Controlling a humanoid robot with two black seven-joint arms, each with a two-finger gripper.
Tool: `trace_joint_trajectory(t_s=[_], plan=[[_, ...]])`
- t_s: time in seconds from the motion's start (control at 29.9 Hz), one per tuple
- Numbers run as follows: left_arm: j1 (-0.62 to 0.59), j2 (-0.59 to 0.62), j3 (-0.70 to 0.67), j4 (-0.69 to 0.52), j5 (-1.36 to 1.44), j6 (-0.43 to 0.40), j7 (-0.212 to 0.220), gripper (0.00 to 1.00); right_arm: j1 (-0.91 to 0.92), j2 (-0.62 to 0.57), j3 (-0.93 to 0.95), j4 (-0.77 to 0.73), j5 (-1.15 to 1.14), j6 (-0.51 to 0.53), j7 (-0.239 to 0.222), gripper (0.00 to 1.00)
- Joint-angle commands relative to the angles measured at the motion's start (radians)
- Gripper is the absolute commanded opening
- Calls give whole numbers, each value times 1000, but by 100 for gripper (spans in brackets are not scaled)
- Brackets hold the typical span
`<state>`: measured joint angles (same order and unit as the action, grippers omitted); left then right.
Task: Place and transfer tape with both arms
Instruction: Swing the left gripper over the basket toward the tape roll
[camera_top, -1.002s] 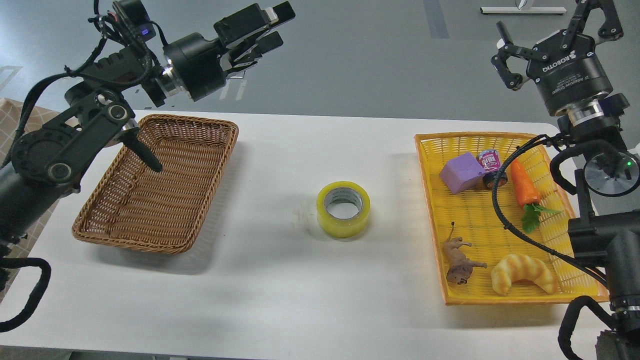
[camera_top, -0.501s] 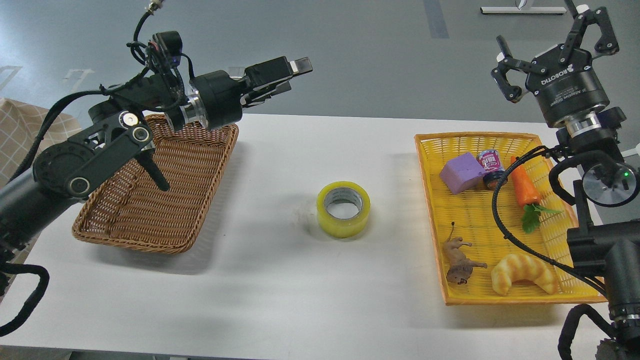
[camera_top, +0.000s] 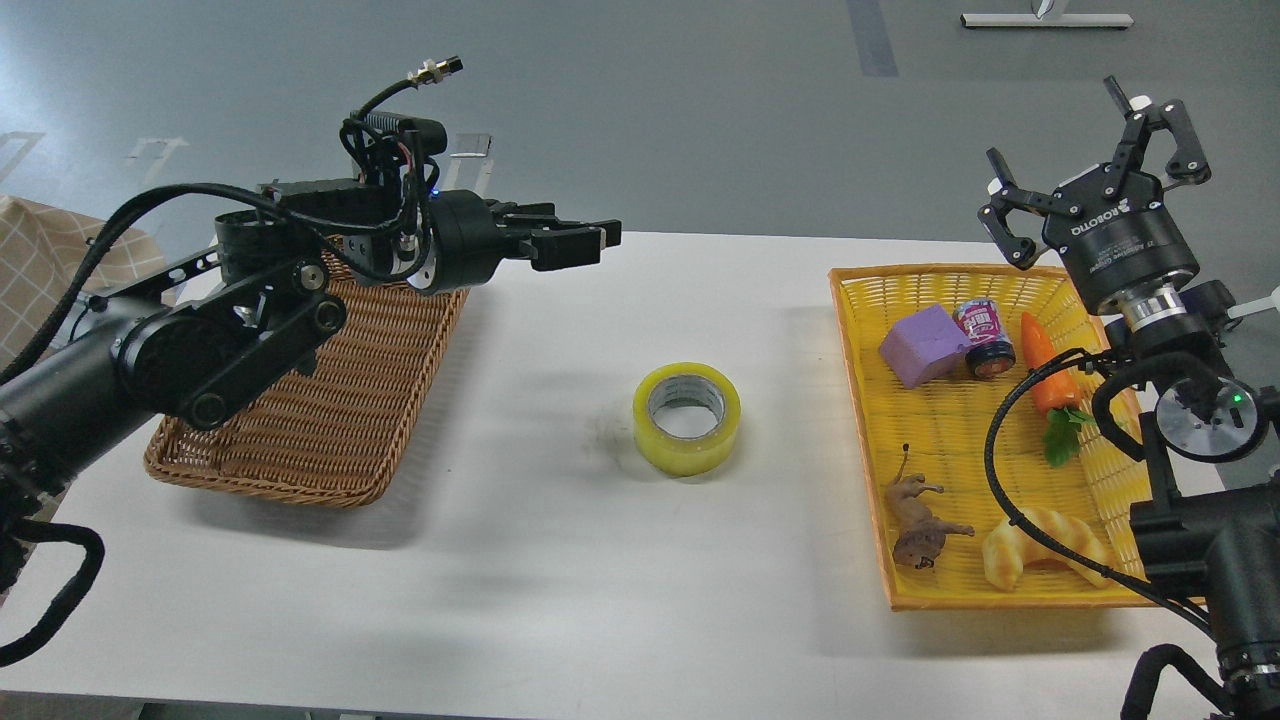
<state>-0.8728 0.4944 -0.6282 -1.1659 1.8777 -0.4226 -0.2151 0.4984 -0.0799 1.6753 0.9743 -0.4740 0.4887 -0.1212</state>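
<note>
White table (camera_top: 560, 560) holds the tape (camera_top: 686, 417) flat; left gripper (camera_top: 590, 240), spread wide like the right gripper (camera_top: 1085, 175), should straddle its rim squarely.

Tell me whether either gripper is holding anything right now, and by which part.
Nothing is held. The left gripper hangs in the air with nothing between its fingers, the right gripper is open and empty, and the translucent yellow tape roll sits untouched on the white table.

Glossy translucent tape (camera_top: 686, 418) on a smooth matt table (camera_top: 560, 560); woven wicker basket (camera_top: 330, 400).
</note>
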Motion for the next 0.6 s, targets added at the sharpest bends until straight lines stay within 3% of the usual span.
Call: trace_joint_trajectory(t_s=[0.0, 0.23, 0.57], plan=[[-2, -16, 24, -21, 127, -1, 16, 98, -7, 0, 1, 0, 0, 0, 0, 100], [-3, -59, 94, -67, 212, -4, 28, 98, -11, 0, 1, -26, 0, 0, 2, 100], [-110, -207, 266, -14, 222, -24, 128, 98, -9, 0, 1, -26, 0, 0, 2, 100]])
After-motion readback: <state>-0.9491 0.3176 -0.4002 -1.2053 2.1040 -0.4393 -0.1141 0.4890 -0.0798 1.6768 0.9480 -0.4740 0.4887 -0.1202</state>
